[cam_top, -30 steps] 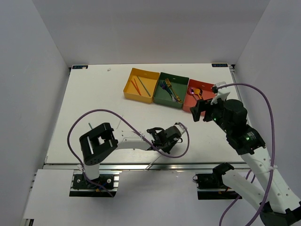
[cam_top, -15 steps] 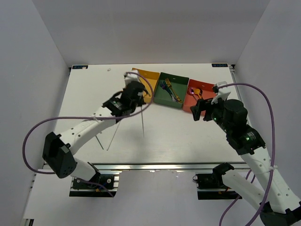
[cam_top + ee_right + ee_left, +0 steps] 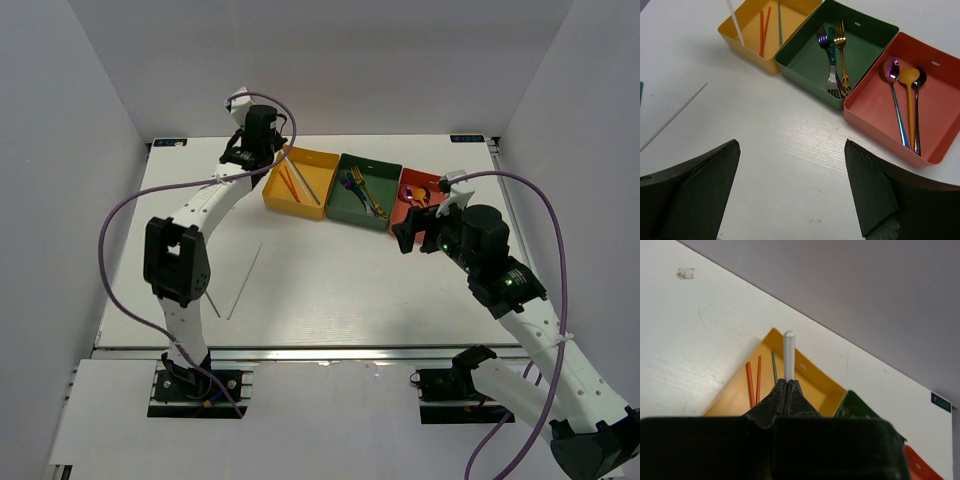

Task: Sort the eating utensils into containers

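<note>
My left gripper (image 3: 262,158) is shut on a pale chopstick (image 3: 789,352) and holds it above the yellow tray (image 3: 283,203); the chopstick's end also shows in the right wrist view (image 3: 735,22). That tray (image 3: 815,375) holds two red chopsticks (image 3: 750,382) and a green one (image 3: 774,367). The dark green tray (image 3: 805,62) holds the purple (image 3: 824,40), gold (image 3: 841,50) and silver (image 3: 832,80) forks. The red-orange tray (image 3: 870,107) holds the pink (image 3: 895,95), orange (image 3: 910,100) and black (image 3: 918,115) spoons. My right gripper (image 3: 790,150) is open and empty, above the table in front of the trays.
A second pale chopstick (image 3: 245,280) lies loose on the white table at the left centre, also seen in the right wrist view (image 3: 675,117). The three trays stand side by side at the back. Grey walls close in the table on three sides.
My left arm has swung from the table's near middle to the back, carrying the pale chopstick over the yellow tray. My right arm has shifted slightly left.
</note>
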Robot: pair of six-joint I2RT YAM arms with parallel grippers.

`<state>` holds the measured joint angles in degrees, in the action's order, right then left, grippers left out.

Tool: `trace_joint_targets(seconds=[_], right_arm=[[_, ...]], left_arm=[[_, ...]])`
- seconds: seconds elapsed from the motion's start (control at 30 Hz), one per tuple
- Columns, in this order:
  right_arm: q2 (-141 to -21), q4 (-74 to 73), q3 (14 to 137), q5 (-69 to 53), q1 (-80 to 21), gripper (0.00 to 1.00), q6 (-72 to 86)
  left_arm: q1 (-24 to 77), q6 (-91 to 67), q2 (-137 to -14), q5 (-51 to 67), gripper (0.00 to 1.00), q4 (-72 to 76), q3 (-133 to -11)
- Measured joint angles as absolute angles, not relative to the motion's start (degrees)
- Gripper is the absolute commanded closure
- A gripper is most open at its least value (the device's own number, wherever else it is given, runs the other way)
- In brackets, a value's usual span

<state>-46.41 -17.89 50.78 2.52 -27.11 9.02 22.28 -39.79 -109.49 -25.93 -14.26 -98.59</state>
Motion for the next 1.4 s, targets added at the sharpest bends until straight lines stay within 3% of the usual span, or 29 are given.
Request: trace_joint_targets(seconds=[0.2, 0.53, 0.57, 0.67, 0.7, 0.8, 1.0, 1.17, 1.4], right_arm=[[-46.8, -16.1, 50.7, 0.2, -27.1, 0.11, 9.0], [-46.7, -14.9, 49.7, -1.2, -27.1, 0.11, 8.6], [-46.7, -14.9, 49.7, -1.3, -27.1, 0.11, 8.6], [-46.8, -14.8, 49.7, -1.4, -27.1, 0.11, 8.6], [-46.8, -14.8, 49.7, -1.5, -27.1, 0.11, 8.6], [-46.9, -14.7, 49.7, -1.7, -27.1, 0.11, 8.6], [-46.7, -14.8, 49.7, -1.7, -27.1, 0.11, 8.6], [-46.1, -14.8, 49.6, -2.1, -27.1, 0.11, 8.5], [-46.2, -14.9, 49.4, -4.9, -27.1, 0.11, 8.4]], left_arm=[[19.5, -38.6, -119.8, -23.9, 0.99, -8.7, -105.0], [19.2, -37.6, -126.4, -18.5, 0.81, -4.0, -106.5], [19.2, -37.8, -126.8, -17.6, 0.78, -4.0, -106.5], [19.2, -38.4, -127.3, -15.2, 0.47, -4.2, -106.5], [19.3, -38.6, -127.3, -14.6, 0.29, -4.4, -106.5], [19.6, -38.9, -127.0, -13.9, 0.08, -4.2, -106.3], [20.5, -36.5, -120.5, -16.3, 0.02, -9.3, -103.3], [20.9, -32.8, -106.7, -20.2, 0.02, -20.2, -97.2], [21.0, -30.3, -91.1, -18.2, 0.02, -30.6, -70.8]])
